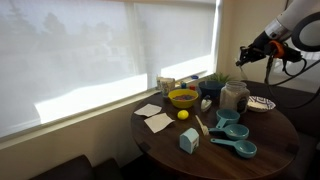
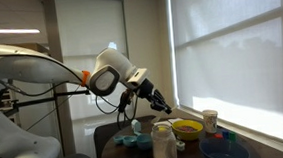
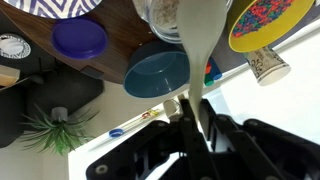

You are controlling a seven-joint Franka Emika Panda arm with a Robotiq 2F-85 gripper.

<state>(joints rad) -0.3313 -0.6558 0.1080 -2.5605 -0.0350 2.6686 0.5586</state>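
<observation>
**Gripper clamps a pale strip high above a crowded round table**

The gripper [image 3: 195,106] is closed on a pale strip [image 3: 203,50]. In the wrist view its dark fingers [image 3: 212,126] press the strip's narrow lower end from both sides. From there the strip runs toward 12 o'clock, widening until it leaves the top edge. What kind of object it is cannot be told.

In both exterior views the gripper [image 1: 244,55] [image 2: 165,108] hangs well above the table [image 1: 280,140], and the strip is too small to make out there.

In the wrist view, taken from the fingers:
- A blue bowl [image 3: 158,72] lies at 11 o'clock, just beside the strip.
- A glass jar [image 3: 165,14] sits near 12 o'clock, with the strip crossing in front of its edge.
- A yellow bowl [image 3: 262,22] with colourful contents is at 1 o'clock.
- A paper cup [image 3: 267,66] is at 2 o'clock.
- A purple disc [image 3: 79,40] is at 10 o'clock.
- A potted plant [image 3: 55,128] is at 9 o'clock.
- A striped plate [image 3: 60,6] shows at the top edge.

In an exterior view, taken from the glass jar [image 1: 234,97]:
- The yellow bowl [image 1: 183,98] stands at 9 o'clock.
- A lemon [image 1: 183,114] lies at 6 o'clock of that bowl.
- Teal measuring cups [image 1: 236,140] lie at 6 o'clock of the jar.
- White napkins [image 1: 155,120] lie near the table's edge at 8 o'clock.
</observation>
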